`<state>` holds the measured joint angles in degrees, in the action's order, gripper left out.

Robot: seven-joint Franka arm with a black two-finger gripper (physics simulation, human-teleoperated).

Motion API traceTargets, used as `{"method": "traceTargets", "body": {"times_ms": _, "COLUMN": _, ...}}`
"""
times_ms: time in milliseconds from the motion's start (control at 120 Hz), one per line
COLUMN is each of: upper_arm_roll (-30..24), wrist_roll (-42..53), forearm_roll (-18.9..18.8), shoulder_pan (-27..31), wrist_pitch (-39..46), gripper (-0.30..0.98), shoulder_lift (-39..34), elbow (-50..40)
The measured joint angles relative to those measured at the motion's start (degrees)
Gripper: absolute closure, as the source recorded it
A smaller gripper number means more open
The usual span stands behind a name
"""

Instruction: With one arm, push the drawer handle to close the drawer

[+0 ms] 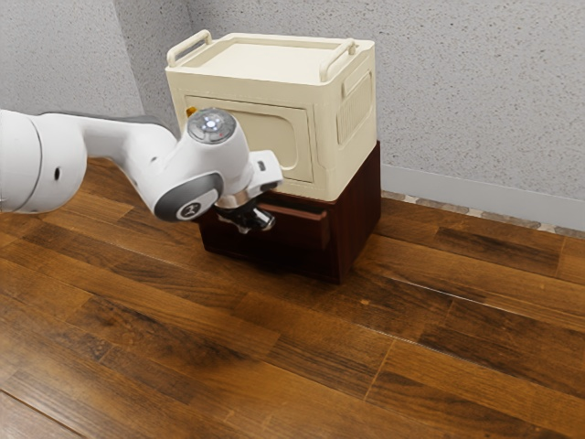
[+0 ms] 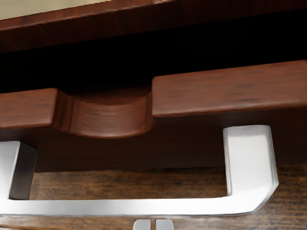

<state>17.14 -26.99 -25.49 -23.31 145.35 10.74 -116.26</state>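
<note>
Diffuse, fairly even illumination; white glare along the metal handle [image 2: 120, 207], deep black shadow behind the drawer front [image 2: 230, 91].

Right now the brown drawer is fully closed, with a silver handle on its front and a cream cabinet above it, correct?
Not closed: the brown drawer stands partly open; the wrist view shows a dark gap behind its front. The silver handle and cream cabinet are as stated.

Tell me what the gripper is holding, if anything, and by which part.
Nothing is held. The gripper's two fingertips are together with nothing between them, and the drawer handle's bar runs alongside them, not between them.
</note>
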Motion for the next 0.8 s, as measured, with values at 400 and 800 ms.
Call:
{"method": "traceTargets", "body": {"times_ms": 400, "upper_arm_roll": 0.0, "wrist_roll": 0.0, "forearm_roll": -2.5, "shoulder_pan": 0.7, "wrist_pitch": 1.8, "gripper": 0.78, "shoulder_lift": 2.2, "elbow": 2.7}}
{"method": "traceTargets", "body": {"times_ms": 800, "upper_arm_roll": 0.0, "wrist_roll": 0.0, "forearm_roll": -4.2, "shoulder_pan": 1.1, "wrist_pitch": 2.1, "gripper": 0.79, "shoulder_lift": 3.4, "elbow": 4.1}}
